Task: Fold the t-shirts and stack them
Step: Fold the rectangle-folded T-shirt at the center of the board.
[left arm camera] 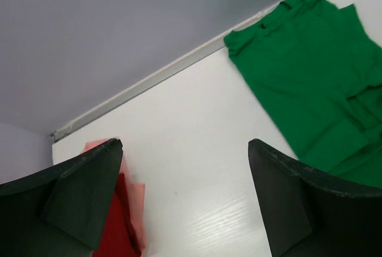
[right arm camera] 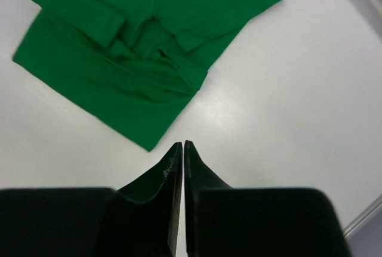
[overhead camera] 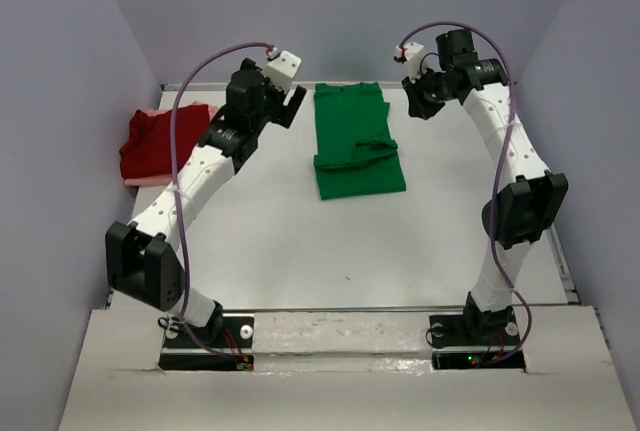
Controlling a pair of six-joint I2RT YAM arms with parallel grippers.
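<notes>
left gripper (overhead camera: 292,103), wide open and empty, hangs just left of the green shirt (overhead camera: 355,141); the right gripper (overhead camera: 420,101) is pinched closed on nothing. that shirt lies by the table's (overhead camera: 300,241) far edge, its long axis running far to near. three shirts in all: one green, and one red shirt (overhead camera: 160,143) on one pink shirt (overhead camera: 150,115) by the far-left corner.

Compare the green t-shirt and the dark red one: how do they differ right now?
Place: the green t-shirt lies centre-far; the dark red t-shirt sits at the left edge. Support: green on the bare table; red atop a pink t-shirt. Shape: green is a long strip, sleeves folded in; red a smaller, squarer fold. Both lie free, ungripped.
</notes>
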